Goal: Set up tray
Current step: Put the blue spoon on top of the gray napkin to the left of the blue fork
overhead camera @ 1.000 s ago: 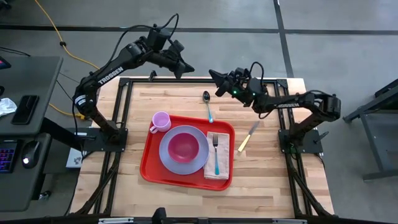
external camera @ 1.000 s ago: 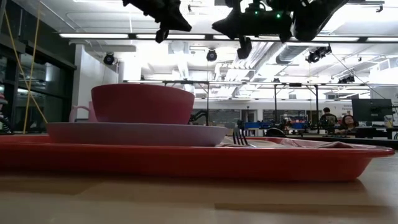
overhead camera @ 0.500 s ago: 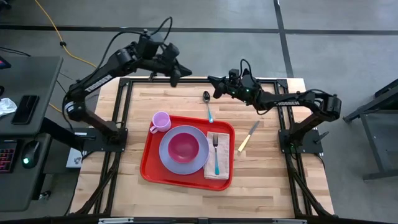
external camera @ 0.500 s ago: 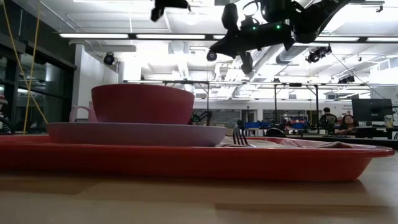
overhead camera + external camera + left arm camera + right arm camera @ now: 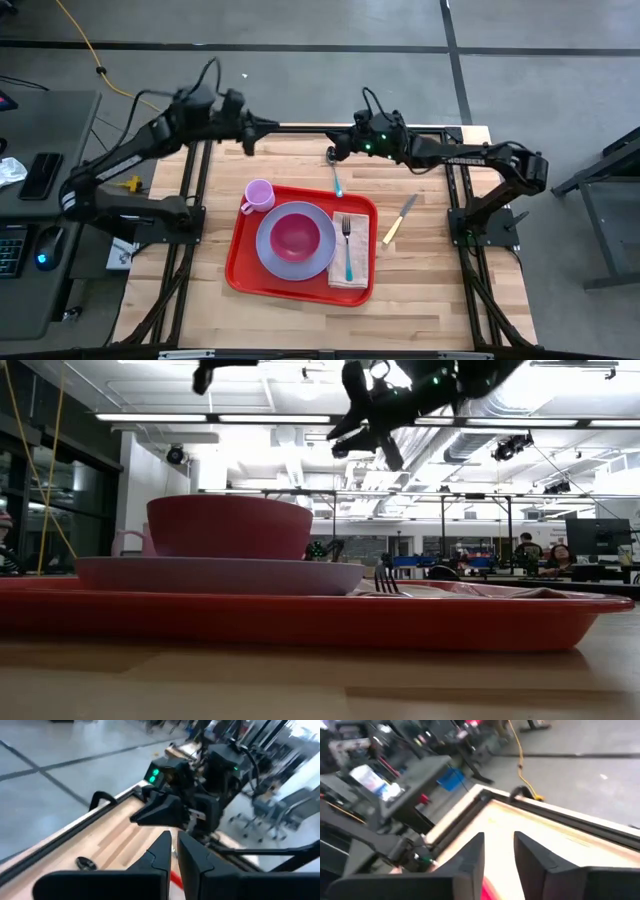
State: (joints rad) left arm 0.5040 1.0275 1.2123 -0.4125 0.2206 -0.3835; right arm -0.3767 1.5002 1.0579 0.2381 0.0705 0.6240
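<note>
Bowl point(image 5: 295, 235) on plate point(image 5: 268, 250) in tray point(image 5: 240, 268), cup point(image 5: 259, 194) perhaps on its far-left corner, knife point(image 5: 400, 218) right of tray

Bare wood lies open along the table's point(image 5: 430, 290) near edge and right side, while the tray point(image 5: 243, 262) fills the middle, a spoon point(image 5: 333, 168) and a knife point(image 5: 399, 219) lie loose beside it, and both grippers point(image 5: 339, 146) seemingly hang above the far edge.
</note>
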